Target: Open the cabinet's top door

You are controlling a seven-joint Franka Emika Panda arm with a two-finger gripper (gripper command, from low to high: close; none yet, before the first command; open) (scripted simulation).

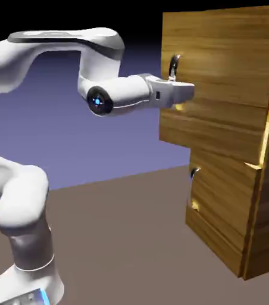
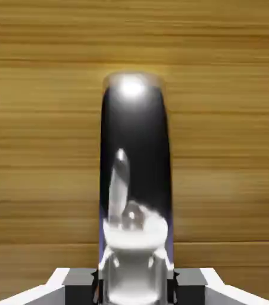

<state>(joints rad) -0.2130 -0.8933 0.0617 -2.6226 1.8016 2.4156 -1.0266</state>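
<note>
My gripper (image 1: 187, 92) is clamped on the curved handle (image 2: 135, 161), which sits near the hinge-free edge of the top door (image 1: 232, 71). That door, the upper panel of the cabinet (image 1: 268, 226), already stands slightly proud of the panel below it. The metal looks slick and rounded: if I pull straight back instead of following the door's arc, I judge my fingers could slide off.
</note>
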